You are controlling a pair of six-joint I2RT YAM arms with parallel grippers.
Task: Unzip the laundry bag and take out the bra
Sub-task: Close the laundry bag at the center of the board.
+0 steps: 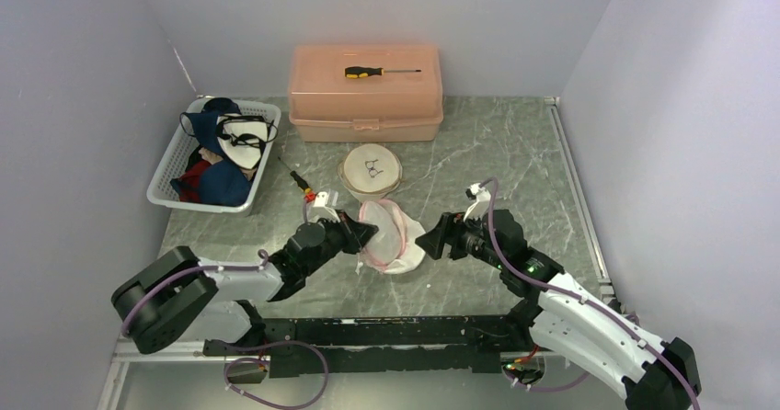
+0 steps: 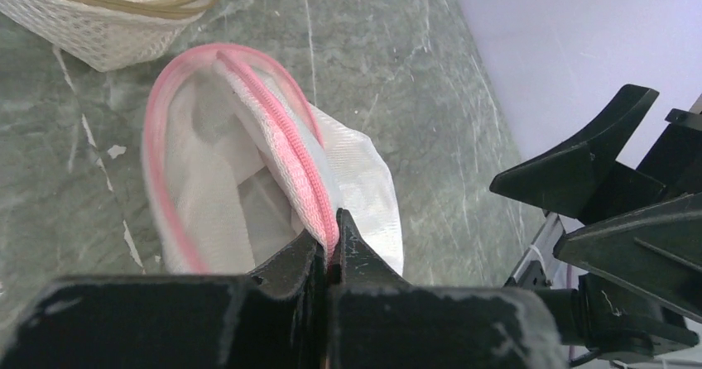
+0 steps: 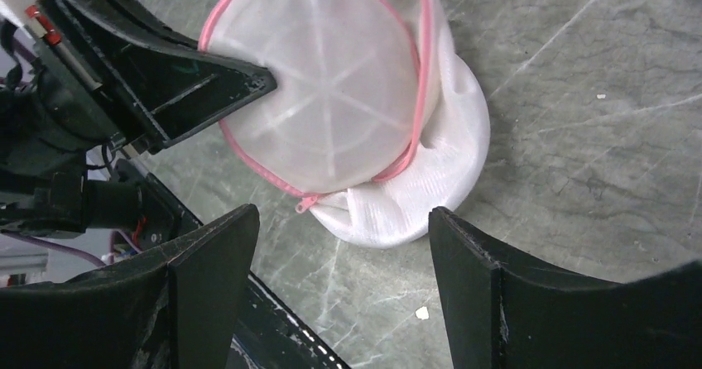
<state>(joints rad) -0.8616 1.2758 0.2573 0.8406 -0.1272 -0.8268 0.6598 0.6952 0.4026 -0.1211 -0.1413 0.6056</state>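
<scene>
Two arms reach to the middle of the grey, veined stone-look table (image 1: 497, 162) in the overhead view. Between them lies the laundry bag (image 1: 391, 235), a round white mesh shape edged in pink. The left gripper (image 1: 361, 233) touches its left edge, and the right gripper (image 1: 429, 241) sits just beside its right edge. Behind the bag rests a second round mesh pouch (image 1: 371, 169) with tan trim, then a salmon plastic box (image 1: 366, 107) with a yellow-handled screwdriver (image 1: 379, 72) on its lid. A white slatted basket (image 1: 158, 185) of clothes stands at the far left.

From the left wrist, the black fingers (image 2: 302, 265) are pinched on the bag's ribbed pink zipper band (image 2: 310, 179) (pressed tip to tip), and the mesh stands up from the table in a hoop.

From the right wrist, the two blunt black fingers (image 3: 215, 253) stand wide apart, holding nothing, just short of the bag (image 3: 331, 112). Its domed face shows stiff ribs spreading like spokes. A small pink zipper pull (image 3: 308, 203) sits at its lower rim, where soft white mesh bulges out.
</scene>
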